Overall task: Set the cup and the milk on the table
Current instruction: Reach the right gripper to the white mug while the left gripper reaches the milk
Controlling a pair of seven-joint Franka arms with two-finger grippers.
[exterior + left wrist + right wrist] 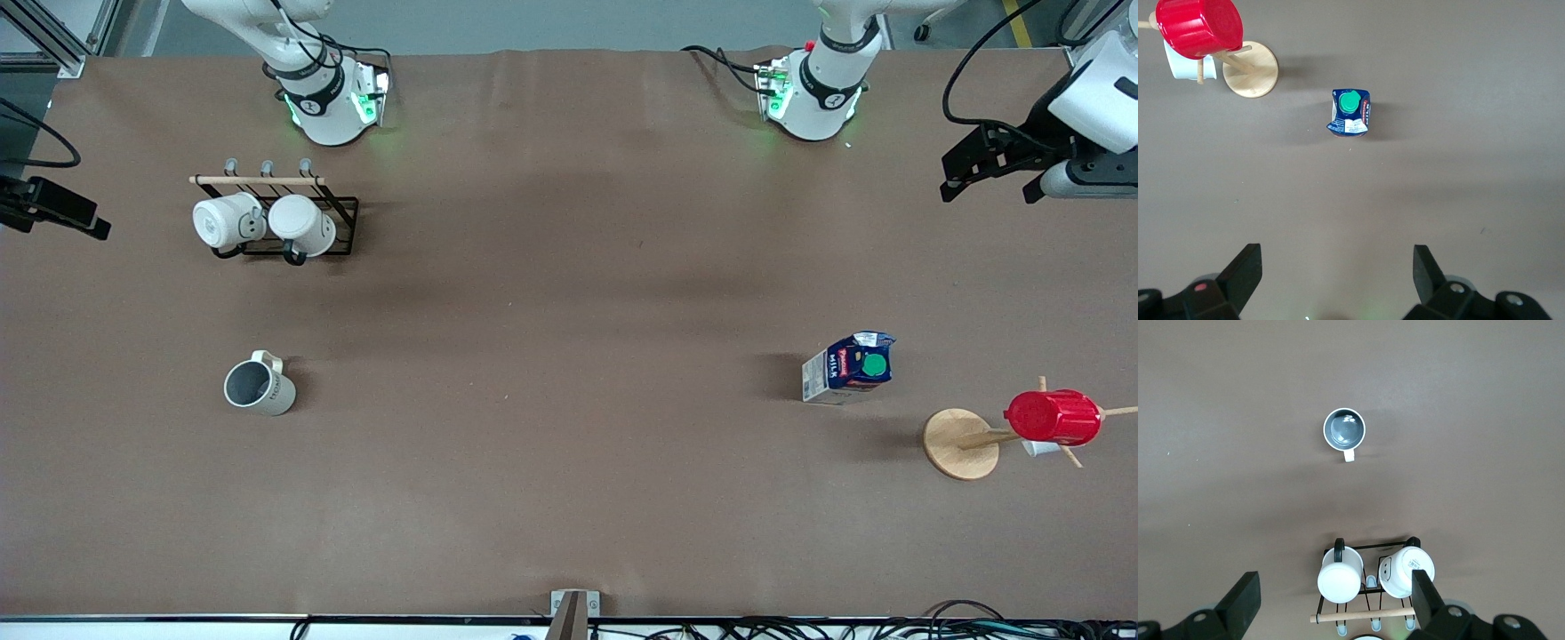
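The cup (259, 388), a beige mug with a grey inside, stands upright on the brown table (569, 444) toward the right arm's end. It also shows in the right wrist view (1344, 429). The milk (849, 367), a blue and white carton with a green cap, stands upright toward the left arm's end. It also shows in the left wrist view (1350, 112). My left gripper (1338, 250) is open and empty, high over the table and apart from the milk. It also shows at the edge of the front view (989, 188). My right gripper (1335, 580) is open and empty, high over the mug rack.
A black wire rack (342, 206) with two white mugs (267, 222) stands near the right arm's base, farther from the front camera than the cup. A wooden mug tree (960, 443) holding a red ribbed cup (1053, 416) stands beside the milk, slightly nearer to the front camera.
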